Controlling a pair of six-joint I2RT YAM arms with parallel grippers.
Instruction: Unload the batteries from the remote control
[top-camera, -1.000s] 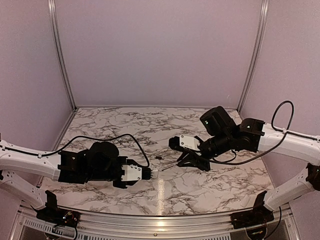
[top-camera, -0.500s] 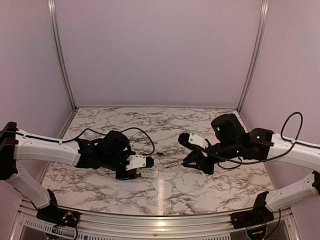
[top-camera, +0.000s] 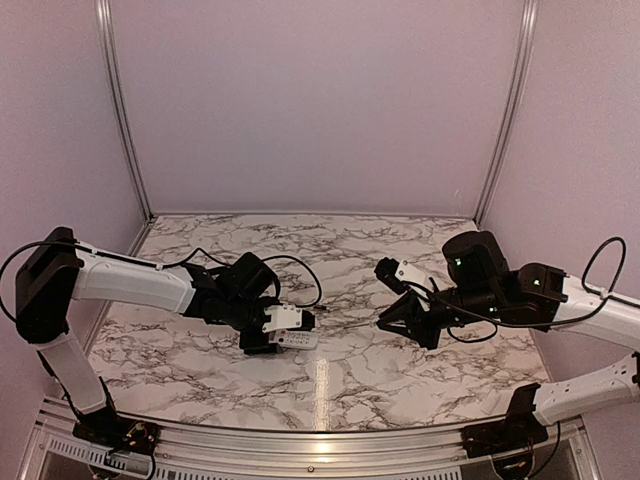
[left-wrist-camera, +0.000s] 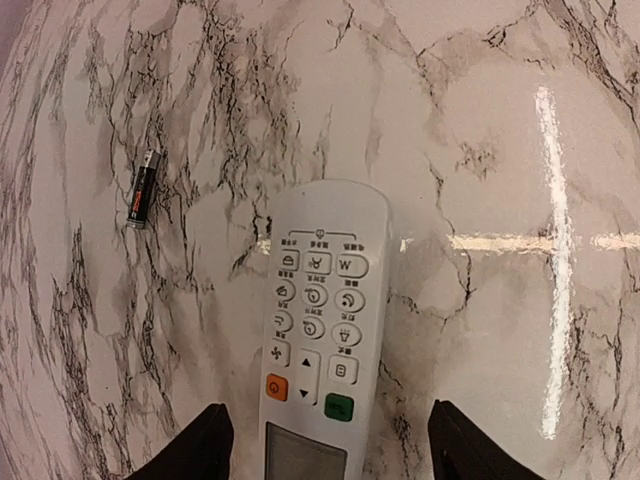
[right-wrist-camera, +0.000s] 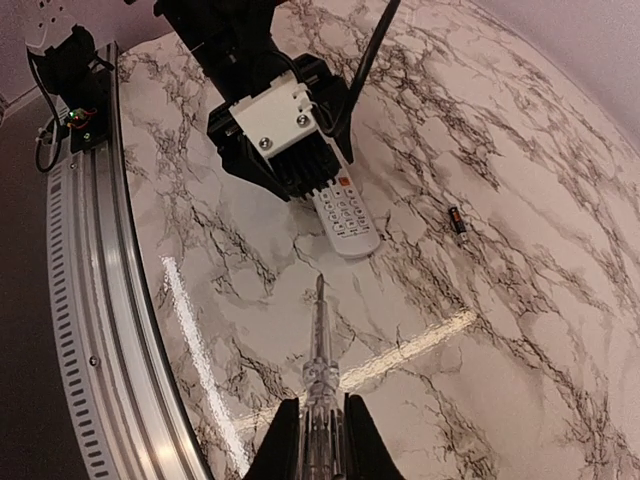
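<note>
The remote control (left-wrist-camera: 320, 330) lies button face up on the marble table, its dark window at the near end. My left gripper (left-wrist-camera: 328, 408) is open; its jaws stand either side of the remote's window end with gaps on both sides. One battery (left-wrist-camera: 142, 188) lies on the table left of the remote's far end, and it also shows in the right wrist view (right-wrist-camera: 457, 219). No second battery shows. My right gripper (right-wrist-camera: 320, 400) is shut on a long thin grey stick (right-wrist-camera: 320, 340), whose tip points at the remote (right-wrist-camera: 345, 215) a short way off. In the top view the remote (top-camera: 298, 340) lies under the left gripper (top-camera: 285, 328).
The right gripper (top-camera: 398, 320) hovers right of centre with the stick's tip (top-camera: 352, 328) towards the left gripper. A black cable (top-camera: 290, 265) loops over the table behind the left arm. The metal front rail (right-wrist-camera: 90, 300) runs along the near edge.
The left arm has come down, and its gripper now sits over the remote lying on the table. The right gripper has drawn back to the right with the stick.
</note>
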